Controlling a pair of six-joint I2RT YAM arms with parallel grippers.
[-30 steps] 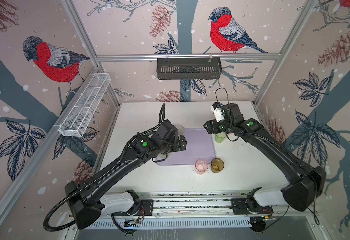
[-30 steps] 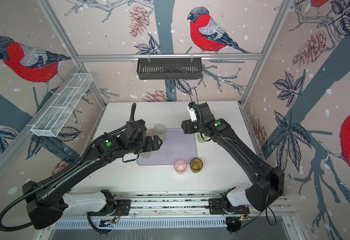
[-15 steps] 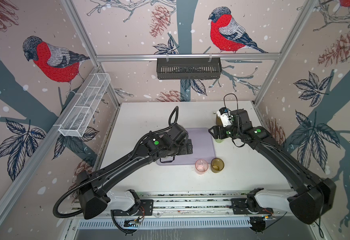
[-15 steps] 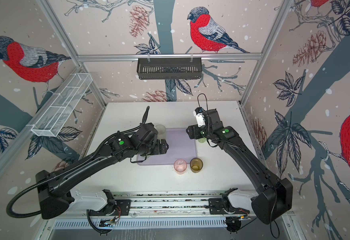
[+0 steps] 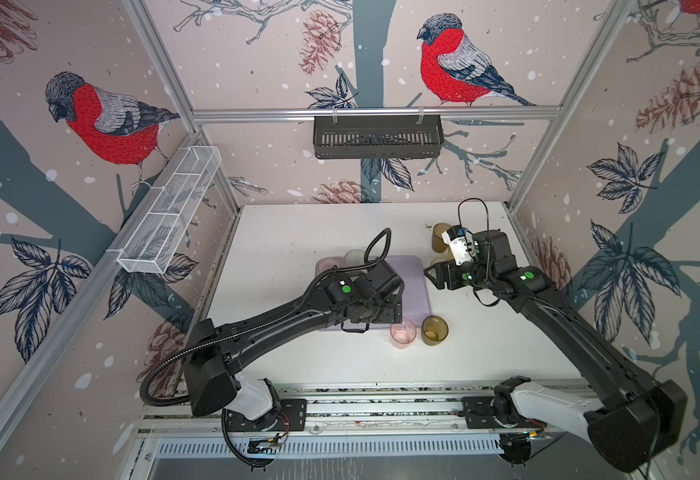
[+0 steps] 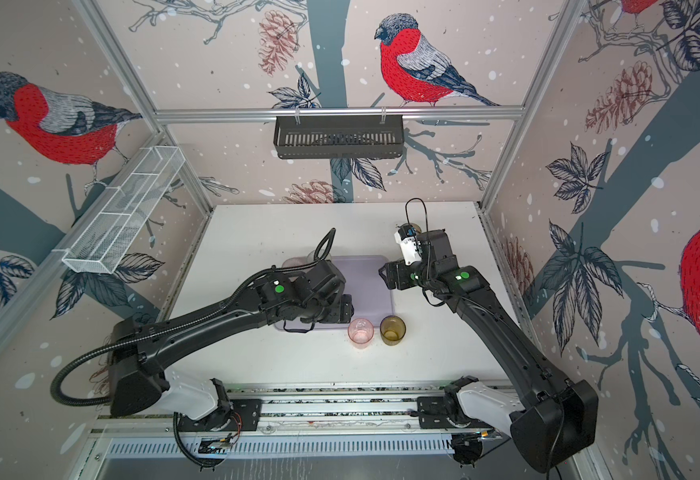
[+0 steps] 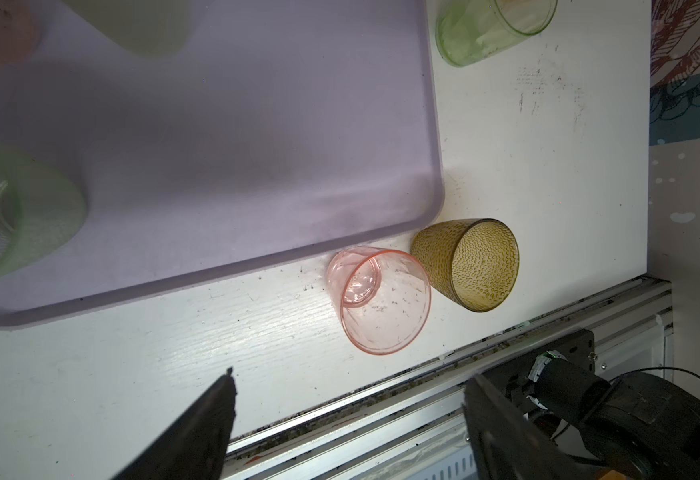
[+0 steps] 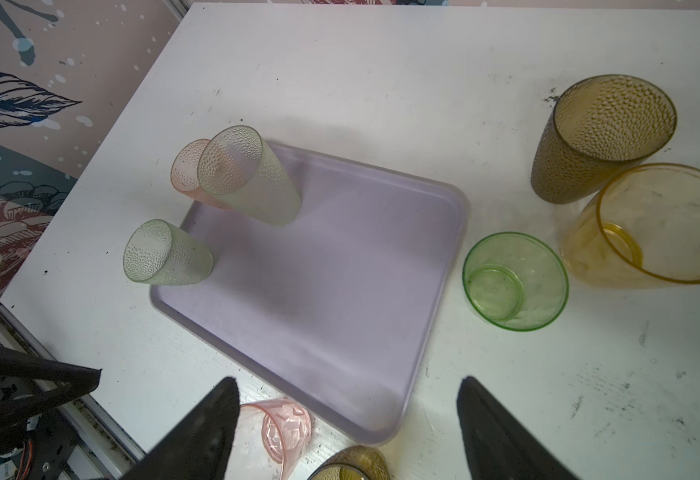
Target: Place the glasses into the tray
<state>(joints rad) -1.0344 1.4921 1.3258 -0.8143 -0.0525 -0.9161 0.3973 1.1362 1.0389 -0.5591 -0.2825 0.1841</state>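
Since three of the glasses already stand at the left end of the tray (image 8: 340, 270), a pink glass (image 8: 186, 170) just left of a tall pale green glass (image 8: 248, 178) in the far corner and a shorter pale green glass (image 8: 165, 253) at the near corner, most of the tray floor is free for the rest.

Five stand upright outside it on the desk (image 8: 381, 83). A second pink glass (image 7: 381, 303) and an olive-brown glass (image 7: 469, 266) stand side by side, about touching, just off the tray's near right corner. A bright green glass (image 8: 514, 282) stands just beside the tray's right edge. A yellow glass (image 8: 651, 232) and a tall brown glass (image 8: 602, 137) stand close together farther right.

The left hand (image 7: 350, 374) hovers over the desk just in front of the second pink glass, its jaws spread with nothing between them, which looks like lining up for that nearest glass. One finger would have to slip between it and its olive-brown neighbour, so a nudge there is the risk.

The right hand (image 8: 348, 380) hangs above the tray's right edge, jaws likewise apart and empty. The three glasses on its side are probably its share.
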